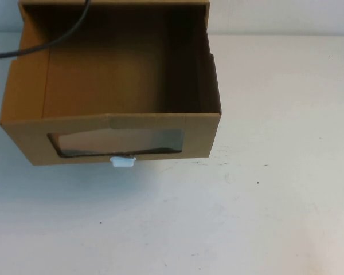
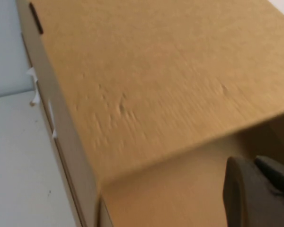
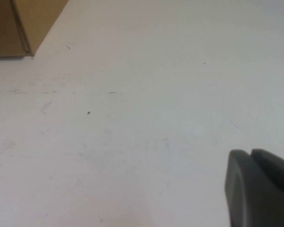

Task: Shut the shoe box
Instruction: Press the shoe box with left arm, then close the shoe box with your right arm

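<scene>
The shoe box (image 1: 114, 123) is brown cardboard and sits at the back left of the white table. Its drawer is pulled out toward me and its inside is open from above. The front has a clear window (image 1: 117, 141) with a small white pull tab (image 1: 122, 162) at the bottom edge. Neither gripper shows in the high view. My left gripper (image 2: 252, 163) is shut and empty, close over the box's cardboard (image 2: 146, 80). My right gripper (image 3: 250, 155) is shut and empty above bare table, away from the box corner (image 3: 23, 23).
A black cable (image 1: 40, 46) runs across the box's back left corner. The white table (image 1: 246, 200) stretches in front of and to the right of the box.
</scene>
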Motion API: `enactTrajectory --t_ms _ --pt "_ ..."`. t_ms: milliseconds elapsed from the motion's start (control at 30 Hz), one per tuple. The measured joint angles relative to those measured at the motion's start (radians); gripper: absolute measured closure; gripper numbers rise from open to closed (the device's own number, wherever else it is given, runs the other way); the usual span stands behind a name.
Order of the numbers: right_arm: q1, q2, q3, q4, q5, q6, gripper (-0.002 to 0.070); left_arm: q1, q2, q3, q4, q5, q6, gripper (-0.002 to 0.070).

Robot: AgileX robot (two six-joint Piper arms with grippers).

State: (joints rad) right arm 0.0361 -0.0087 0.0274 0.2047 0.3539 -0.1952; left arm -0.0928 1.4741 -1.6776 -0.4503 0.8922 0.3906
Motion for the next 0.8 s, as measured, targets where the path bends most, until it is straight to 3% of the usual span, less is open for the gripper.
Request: enactTrajectory --t_ms 333,700,800 --pt "0.0 0.0 0.0 0.0 0.0 0.0 0.0689 -0.005 0.419 -0.425 -0.002 0.162 0.017 0.0677" --pt "0.0 0.0 0.0 0.003 -0.002 0.0 0.0689 -0.036 0.457 -0.462 0.005 0.166 0.017 0.0677" --pt "0.0 0.0 0.0 0.095 -0.051 0.0 0.0689 -0.036 0.457 -0.464 0.005 0.166 0.017 0.0677"
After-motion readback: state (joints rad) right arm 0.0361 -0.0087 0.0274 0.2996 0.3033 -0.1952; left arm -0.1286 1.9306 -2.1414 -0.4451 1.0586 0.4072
